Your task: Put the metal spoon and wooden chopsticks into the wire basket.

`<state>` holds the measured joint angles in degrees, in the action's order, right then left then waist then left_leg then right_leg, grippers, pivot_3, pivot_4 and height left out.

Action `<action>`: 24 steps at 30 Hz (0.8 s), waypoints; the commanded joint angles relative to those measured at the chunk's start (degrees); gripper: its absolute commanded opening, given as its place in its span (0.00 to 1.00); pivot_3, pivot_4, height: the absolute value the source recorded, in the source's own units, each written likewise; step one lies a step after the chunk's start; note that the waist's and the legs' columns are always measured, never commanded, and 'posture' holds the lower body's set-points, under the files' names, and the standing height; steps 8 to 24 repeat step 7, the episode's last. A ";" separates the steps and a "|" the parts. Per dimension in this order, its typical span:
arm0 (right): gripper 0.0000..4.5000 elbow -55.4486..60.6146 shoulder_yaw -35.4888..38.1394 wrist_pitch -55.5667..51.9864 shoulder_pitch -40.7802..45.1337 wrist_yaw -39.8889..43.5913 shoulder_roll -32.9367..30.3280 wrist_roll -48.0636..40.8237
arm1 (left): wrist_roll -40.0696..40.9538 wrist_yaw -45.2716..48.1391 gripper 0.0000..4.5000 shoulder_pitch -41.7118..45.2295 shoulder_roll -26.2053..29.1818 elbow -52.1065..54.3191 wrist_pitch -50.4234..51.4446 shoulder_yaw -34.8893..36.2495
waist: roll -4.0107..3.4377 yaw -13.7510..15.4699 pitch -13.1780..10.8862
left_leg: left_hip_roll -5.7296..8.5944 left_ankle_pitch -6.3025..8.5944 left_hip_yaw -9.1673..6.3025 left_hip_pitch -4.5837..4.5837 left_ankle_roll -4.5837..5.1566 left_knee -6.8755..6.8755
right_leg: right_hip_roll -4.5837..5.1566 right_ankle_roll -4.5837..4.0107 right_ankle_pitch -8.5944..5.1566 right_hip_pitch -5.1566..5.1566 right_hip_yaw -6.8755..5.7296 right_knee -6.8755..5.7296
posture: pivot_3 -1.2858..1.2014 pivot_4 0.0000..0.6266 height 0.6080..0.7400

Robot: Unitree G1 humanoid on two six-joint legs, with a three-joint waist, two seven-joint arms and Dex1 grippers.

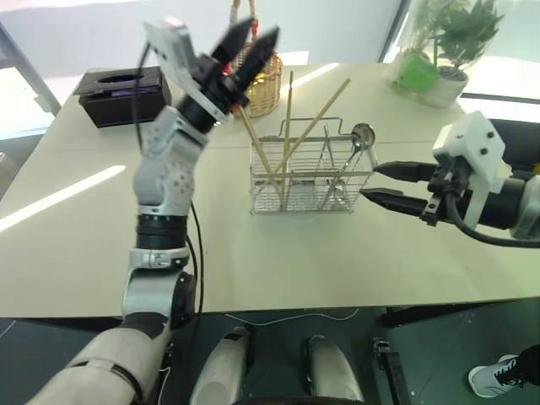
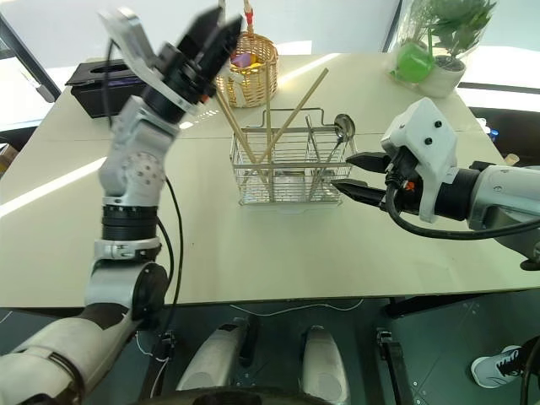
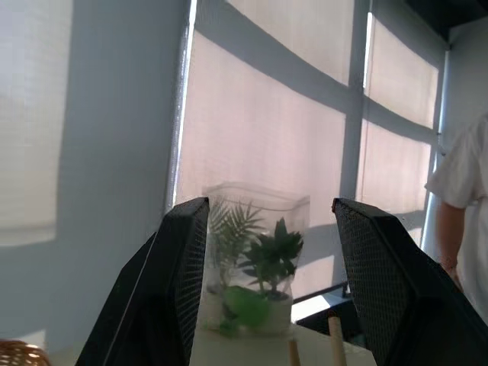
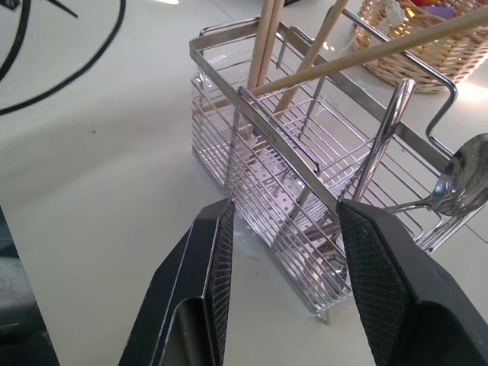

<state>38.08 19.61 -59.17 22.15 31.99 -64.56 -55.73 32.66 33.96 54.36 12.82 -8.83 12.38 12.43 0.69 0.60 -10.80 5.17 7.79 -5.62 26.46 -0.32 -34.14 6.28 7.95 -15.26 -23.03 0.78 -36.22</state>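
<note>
Wooden chopsticks [image 1: 291, 126]: pale sticks leaning in silver wire basket [image 1: 310, 175], delivered.
Metal spoon [image 1: 361, 137]: standing right, delivered.
Left gripper [image 1: 251, 44]: jaws released, empty, raised.
Right gripper [image 1: 381, 185]: jaws apart, beside basket.

One wire basket [image 1: 310, 175] is seen near the middle of the desk [image 1: 253, 261]. Four wooden chopsticks [image 1: 288, 126] are counted standing in it, all leaning. One metal spoon [image 1: 361, 137] is seen at the basket's end nearer the right edge, bowl uppermost. One woven wicker basket [image 2: 246, 69] and one dark tissue box [image 1: 120, 94] are counted along the far edge, and one potted plant [image 1: 447, 46] at the far right corner.
</note>
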 commanded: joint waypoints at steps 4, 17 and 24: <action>0.48 -6.97 -0.54 9.62 -3.74 -6.62 4.81 15.56 | 0.76 -7.47 0.09 -3.33 7.43 5.11 6.26 5.40 | 0.00 0.14 0.01 | 0.01 0.00 0.02 -0.01 0.00 -0.02 | -0.02 0.00 0.00 0.02 0.03 0.00 | 0.52 0.24 1.00; 0.48 -11.13 -1.45 14.44 -4.74 -10.38 9.54 21.99 | -0.72 -10.92 0.01 -8.85 10.16 8.45 9.18 6.26 | -0.01 0.17 0.00 | 0.02 -0.01 0.05 -0.01 -0.01 0.00 | -0.02 0.01 0.01 -0.01 0.07 -0.05 | 0.52 0.24 1.00; 0.48 -11.13 -1.45 14.44 -4.74 -10.38 9.54 21.99 | -0.72 -10.92 0.01 -8.85 10.16 8.45 9.18 6.26 | -0.01 0.17 0.00 | 0.02 -0.01 0.05 -0.01 -0.01 0.00 | -0.02 0.01 0.01 -0.01 0.07 -0.05 | 0.52 0.24 1.00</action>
